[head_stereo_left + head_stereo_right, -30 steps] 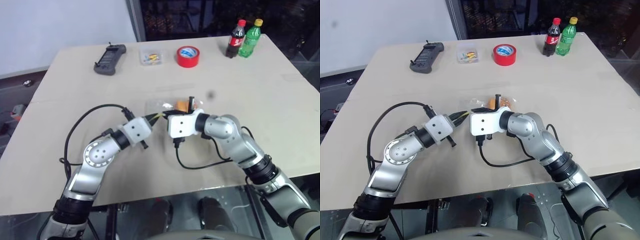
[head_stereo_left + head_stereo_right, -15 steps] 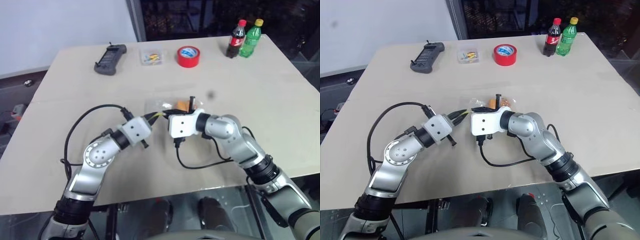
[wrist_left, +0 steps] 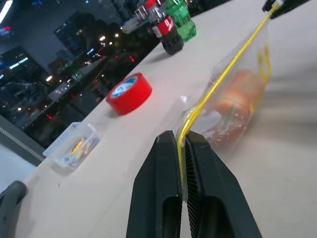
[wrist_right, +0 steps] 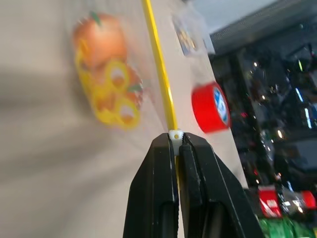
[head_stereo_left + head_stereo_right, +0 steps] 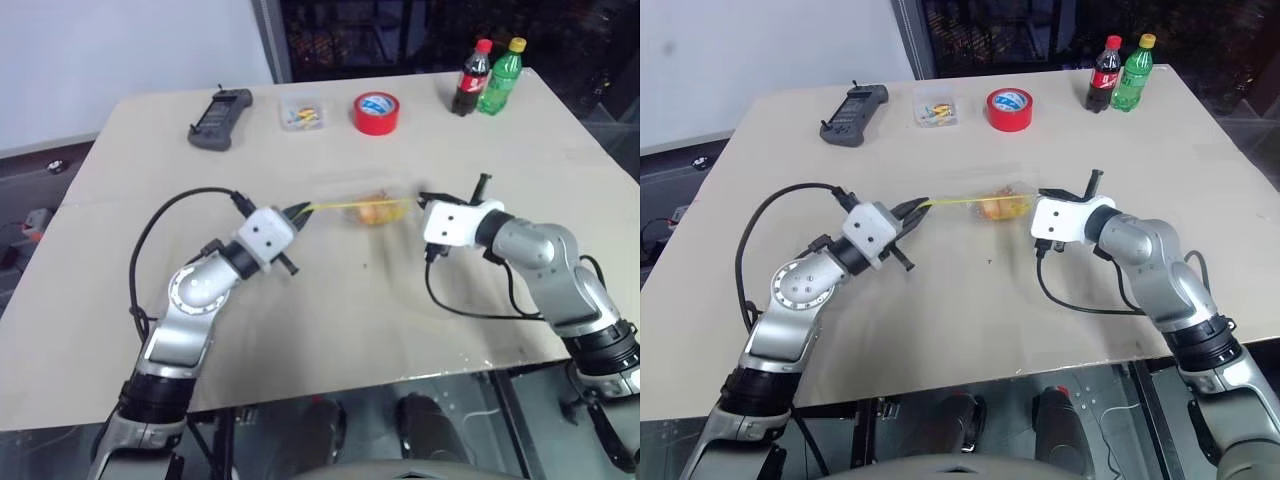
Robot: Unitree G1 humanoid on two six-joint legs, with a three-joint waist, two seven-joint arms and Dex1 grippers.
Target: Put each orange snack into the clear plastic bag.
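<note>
Bag status: clear plastic bag [image 5: 368, 209] is stretched between both claws above the middle of the worktop [image 5: 300, 320], yellow zip strip [image 5: 345, 203] pulled taut along its top edge. Left claw [image 3: 181, 148] is pinched tight on one end of the strip; right claw [image 4: 176, 141] is pinched tight on the other end, at the small white slider [image 4: 175, 134]. Orange snacks [image 5: 996, 207] sit inside the bag as an orange-brown mass; individual pieces cannot be separated, and the wrist views smear them together with yellow printing on the film. Whether the bag bottom touches the worktop is unclear. Small clear box [image 5: 303, 113] near the far edge holds yellow bits. Beside it: red tape roll [image 5: 376, 112], then cola bottle [image 5: 471, 78] and green bottle [image 5: 500, 75].
</note>
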